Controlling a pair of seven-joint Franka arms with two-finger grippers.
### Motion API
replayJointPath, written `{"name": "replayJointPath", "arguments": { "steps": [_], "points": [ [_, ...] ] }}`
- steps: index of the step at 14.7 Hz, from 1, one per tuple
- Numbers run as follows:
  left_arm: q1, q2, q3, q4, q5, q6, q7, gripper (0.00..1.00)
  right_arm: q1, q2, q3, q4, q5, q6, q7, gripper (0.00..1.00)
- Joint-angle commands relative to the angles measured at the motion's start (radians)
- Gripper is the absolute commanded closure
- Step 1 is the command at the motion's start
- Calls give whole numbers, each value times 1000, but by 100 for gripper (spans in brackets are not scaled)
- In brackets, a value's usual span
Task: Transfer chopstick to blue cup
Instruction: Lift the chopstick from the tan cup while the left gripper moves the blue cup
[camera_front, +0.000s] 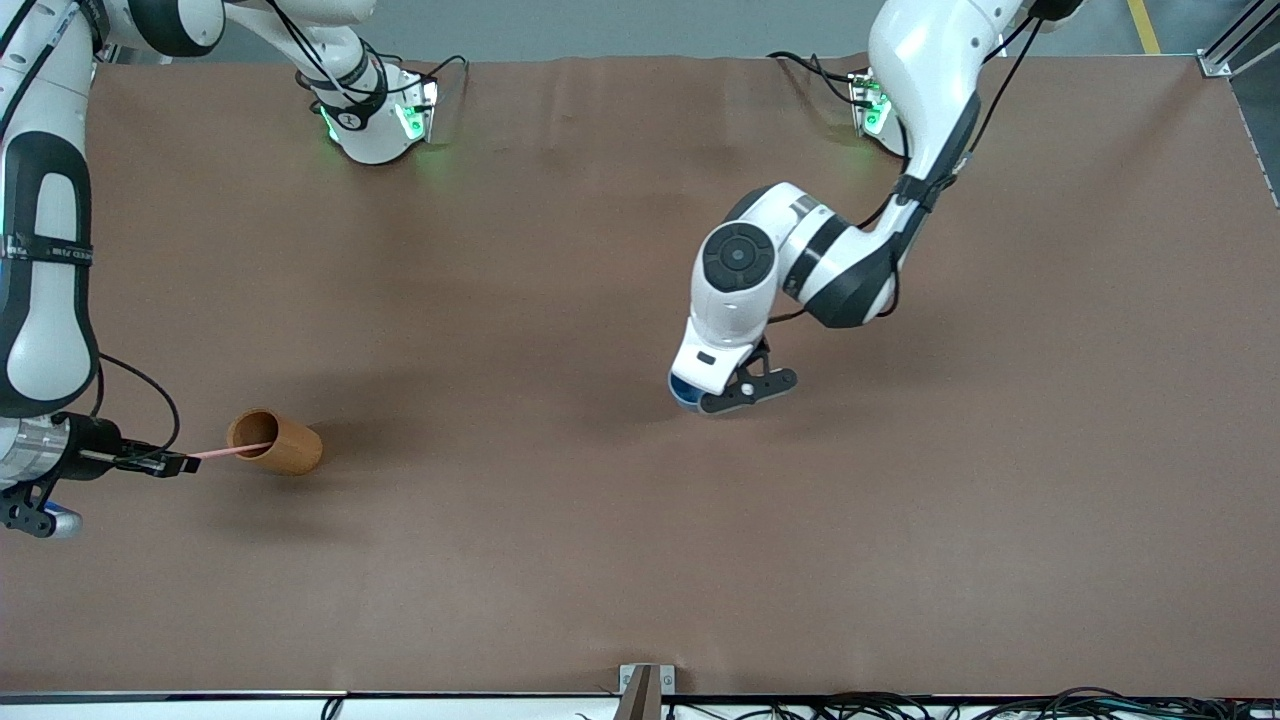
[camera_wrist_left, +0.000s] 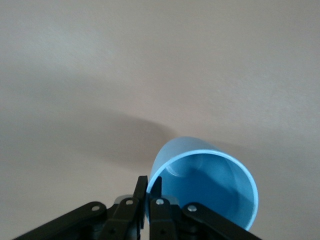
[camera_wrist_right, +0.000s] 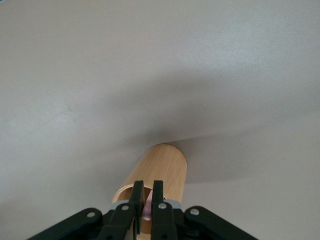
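The pale pink chopstick runs from my right gripper into the mouth of the orange-brown wooden holder, which stands upright with its mouth up below that gripper, near the right arm's end of the table. In the right wrist view the gripper is shut on the chopstick well above the holder's mouth. My left gripper is over the table's middle, shut on the rim of the blue cup. In the left wrist view the gripper pinches the tilted cup's wall.
The brown table is bare around both grippers. The arm bases stand along the edge farthest from the front camera. A small bracket sits at the nearest edge.
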Motion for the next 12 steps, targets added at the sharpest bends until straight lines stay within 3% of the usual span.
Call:
{"name": "replayJointPath", "arguments": {
  "steps": [1, 5, 8, 9, 12],
  "points": [
    [-51, 43, 7, 25, 18, 48, -92, 100, 1, -17, 1, -3, 17, -20, 10, 99],
    [-102, 72, 7, 25, 18, 97, -154, 100, 1, -98, 1, -2, 15, -84, 28, 99],
    [-110, 88, 8, 25, 18, 101, -162, 97, 21, -210, 4, -2, -6, -135, 56, 98],
    [-110, 91, 8, 27, 18, 101, -160, 87, 29, -242, 7, -2, -31, -138, 56, 98],
    [-110, 86, 10, 33, 19, 101, -152, 3, 44, -325, 45, -2, -159, -184, 58, 98]
  ]
}}
